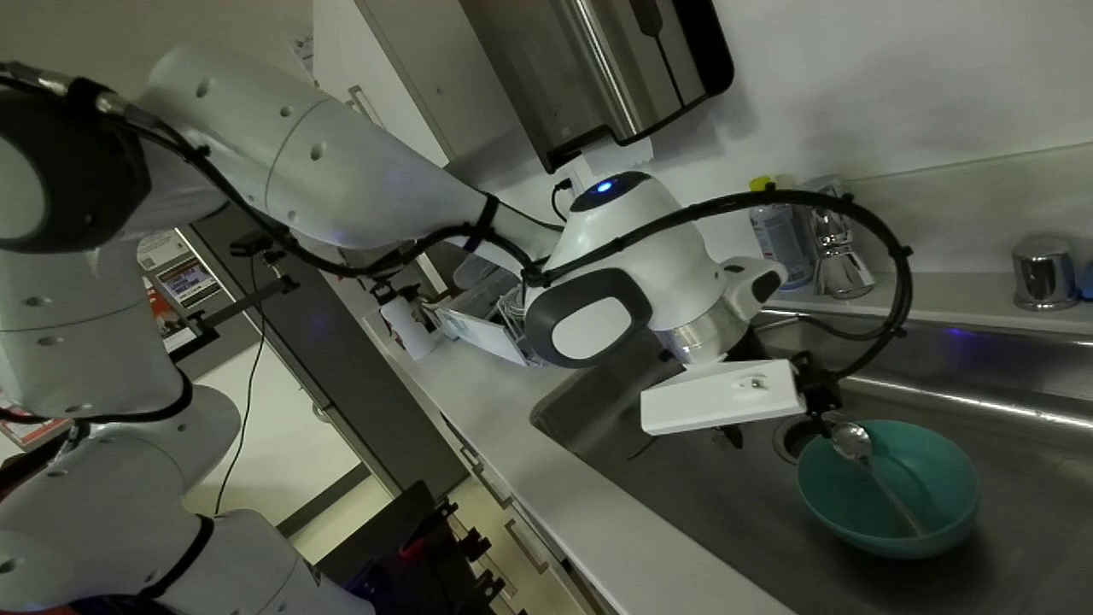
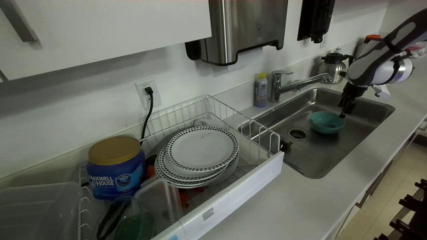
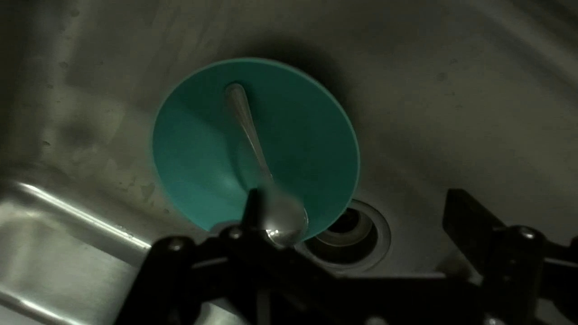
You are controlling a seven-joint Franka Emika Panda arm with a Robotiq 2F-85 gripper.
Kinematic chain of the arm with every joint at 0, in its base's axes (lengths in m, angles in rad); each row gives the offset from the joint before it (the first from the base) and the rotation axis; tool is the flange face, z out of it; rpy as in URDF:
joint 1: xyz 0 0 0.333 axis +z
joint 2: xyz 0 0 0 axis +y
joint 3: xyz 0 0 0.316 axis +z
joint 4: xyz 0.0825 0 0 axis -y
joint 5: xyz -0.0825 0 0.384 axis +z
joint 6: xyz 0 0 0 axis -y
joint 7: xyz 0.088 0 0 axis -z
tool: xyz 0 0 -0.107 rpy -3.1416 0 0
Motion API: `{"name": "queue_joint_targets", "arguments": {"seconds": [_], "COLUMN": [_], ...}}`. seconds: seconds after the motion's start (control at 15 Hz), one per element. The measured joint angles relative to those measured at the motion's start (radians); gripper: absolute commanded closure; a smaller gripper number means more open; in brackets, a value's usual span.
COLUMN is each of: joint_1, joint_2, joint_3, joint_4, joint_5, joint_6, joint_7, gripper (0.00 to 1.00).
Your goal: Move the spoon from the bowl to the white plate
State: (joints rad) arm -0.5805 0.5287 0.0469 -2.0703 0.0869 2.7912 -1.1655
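Note:
The spoon [image 3: 246, 119] is slim and silvery-pale and leans inside the teal bowl [image 3: 311, 131]. Its rounded head lies by the rim nearest the drain, partly hidden by a finger and blurred. The spoon [image 1: 892, 495] and bowl [image 1: 935, 465] also show in an exterior view. In an exterior view the bowl [image 2: 326, 122] stands in the sink; the spoon cannot be made out there. My gripper [image 3: 355, 201] is open, fingers wide apart, above the bowl's edge; its left finger overlaps the spoon's head. The gripper [image 2: 346, 107] also shows over the bowl's side. A white plate [image 2: 201, 146] with a dark-patterned rim tops a stack.
The plates sit in a white wire rack [image 2: 263, 128] beside the steel sink [image 2: 333, 163]. A blue coffee tub [image 2: 115, 173] stands in it. The faucet [image 2: 300, 83] reaches over the sink. A spray can [image 2: 261, 90] stands behind. The drain [image 3: 347, 237] is beside the bowl.

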Motion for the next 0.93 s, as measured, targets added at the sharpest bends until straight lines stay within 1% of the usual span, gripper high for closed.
{"name": "queue_joint_targets", "arguments": {"seconds": [0.2,0.4,0.53,0.8,0.93], "joint_1": [-0.067,-0.108,-0.127,-0.177,-0.190], "joint_2": [0.067,0.118,0.147,0.202,0.232], "joint_3": [0.051,0.072,0.086,0.141,0.158], "joint_4": [0.097,0.175,0.213,0.271,0.296], "joint_5": [0.019,0.028,0.051,0.123,0.149], "joint_6": [-0.078,-0.140,-0.161,-0.190,-0.192], "joint_7": [-0.122,-0.225,-0.293,-0.442,-0.497], "gripper": [0.00,0.00,0.00,0.00,0.00]}}
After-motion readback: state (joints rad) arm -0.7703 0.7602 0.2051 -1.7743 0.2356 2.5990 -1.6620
